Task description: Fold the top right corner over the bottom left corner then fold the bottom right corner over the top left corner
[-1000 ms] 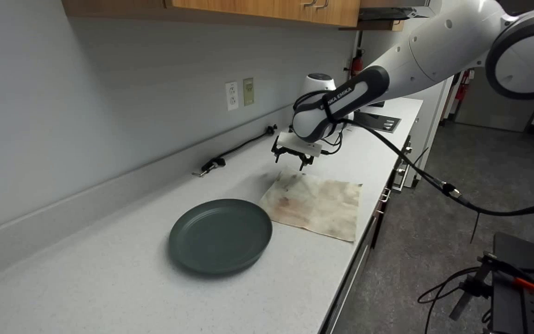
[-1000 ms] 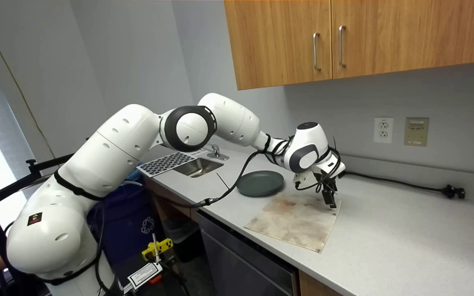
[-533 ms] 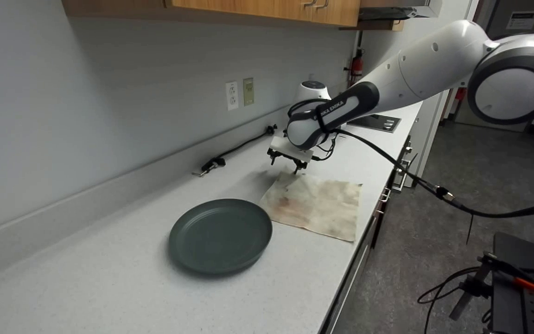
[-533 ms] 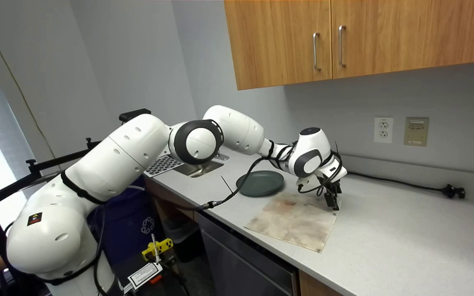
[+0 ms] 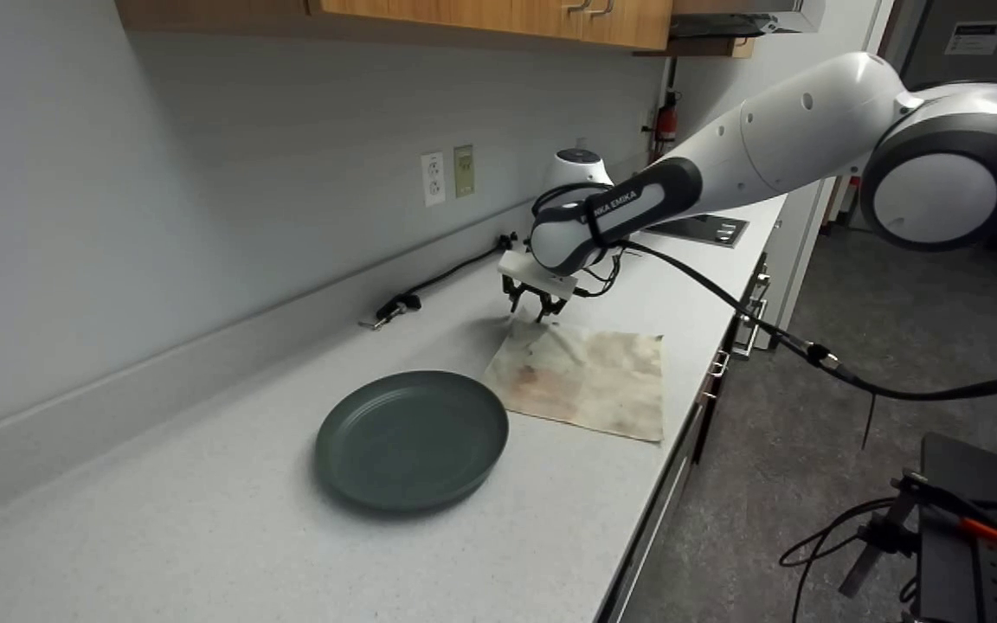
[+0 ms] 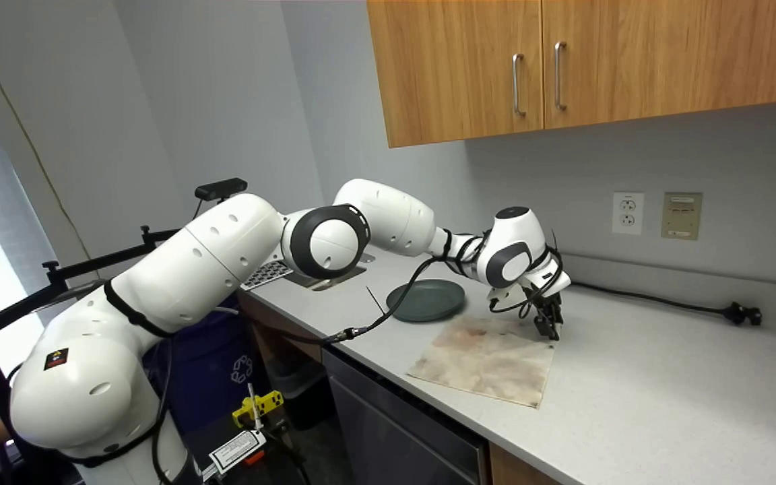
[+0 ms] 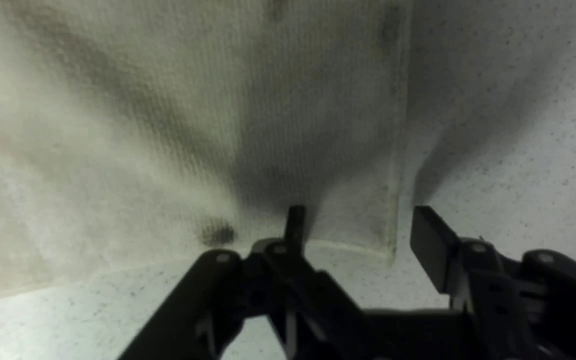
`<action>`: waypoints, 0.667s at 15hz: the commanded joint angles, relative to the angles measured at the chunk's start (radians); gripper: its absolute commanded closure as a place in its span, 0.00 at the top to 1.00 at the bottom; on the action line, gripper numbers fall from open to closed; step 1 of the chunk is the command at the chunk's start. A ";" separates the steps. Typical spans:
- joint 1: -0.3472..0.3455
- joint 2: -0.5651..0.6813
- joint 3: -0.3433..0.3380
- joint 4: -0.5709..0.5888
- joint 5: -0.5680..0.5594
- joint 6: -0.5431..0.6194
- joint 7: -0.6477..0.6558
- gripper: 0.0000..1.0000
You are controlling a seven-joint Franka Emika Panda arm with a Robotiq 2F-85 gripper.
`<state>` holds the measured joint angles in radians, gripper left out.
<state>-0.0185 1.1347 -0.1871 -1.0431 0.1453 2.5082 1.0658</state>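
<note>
Cloth (image 5: 589, 381) is spread out on the counter (image 5: 247, 536), just beside the dark green plate (image 5: 412, 441), in both exterior views; we can't tell if their edges touch. It's cream w/ tan-brown blotches, incl. a reddish one on the plate side. Our fingers (image 7: 430, 245) are at the corner (image 7: 375, 235) that's on the wall (image 5: 291, 173) side & away from the plate. In the wrist view we see them apart: one over the cloth, the other just past its edge over the counter, that corner in the gap btwn. Can't confirm whether either tip touches the cloth or the counter. Same view: small dark spot (image 7: 220, 234) near the cloth's edge, close to the finger that's over it, plus a dark diag band (image 7: 153, 112) across the weave; wrinkle vs shadow, can't say. Finger outlines are a bit blurry there. Arm (image 6: 395, 209) reaches over the counter w/ a black cable (image 5: 819, 353) hanging off it. Bkgd FYI: black cord (image 5: 447, 277) lies on the counter along the wall, apart from both cloth & plate; outlet (image 5: 433, 179) & beige panel (image 5: 464, 170) are side by side on the wall; wood cabinet (image 6: 455, 74) above.
</note>
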 commanded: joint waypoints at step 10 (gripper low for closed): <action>0.046 0.008 -0.082 0.040 -0.112 0.015 0.055 0.00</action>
<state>-0.0079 1.1479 -0.2183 -1.0113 0.0897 2.5019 1.0951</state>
